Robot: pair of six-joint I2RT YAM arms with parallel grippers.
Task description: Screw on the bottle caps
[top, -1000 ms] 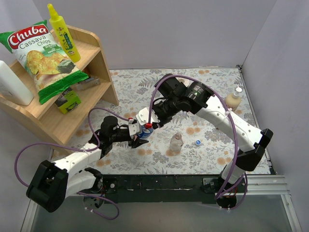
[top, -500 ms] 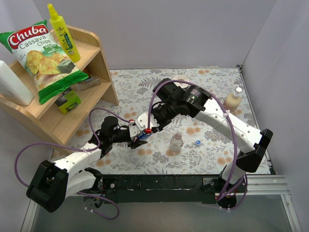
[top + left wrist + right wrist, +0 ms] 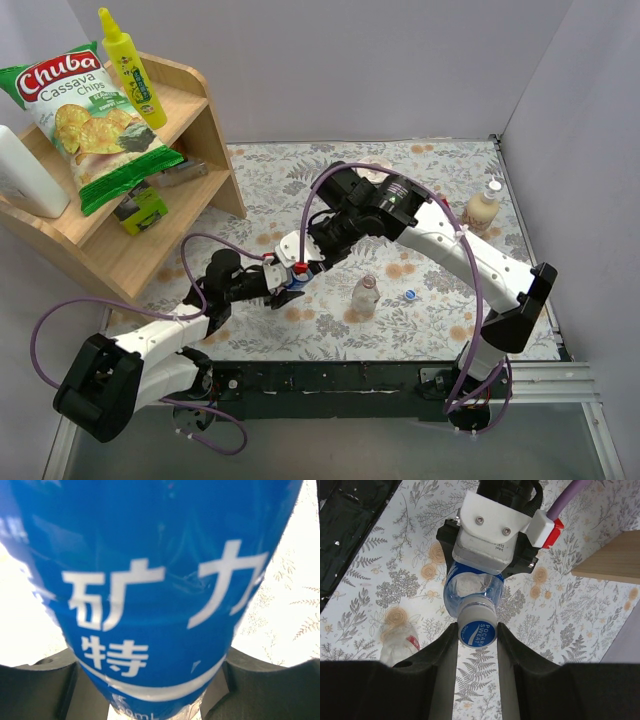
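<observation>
A wooden shelf [image 3: 215, 150] stands at the left side of the counter [image 3: 270, 180]. A green bag of cassava chips [image 3: 90, 115] lies across its upper board. A yellow squeeze bottle [image 3: 133, 70] lies just beside the bag toward the back, and a white container [image 3: 22, 172] is at the left edge. A small green box [image 3: 143, 211] sits on the lower board, partly under the bag. The counter has a grey floral print with orange blooms, and plain pale walls [image 3: 330, 60] enclose it.

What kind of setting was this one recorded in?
Most likely a robotics lab test cell: plain white walls box in a floral-covered table, a wooden shelf holds staged props like a chips bag, and a left arm and right arm are bolted at the near edge.
</observation>
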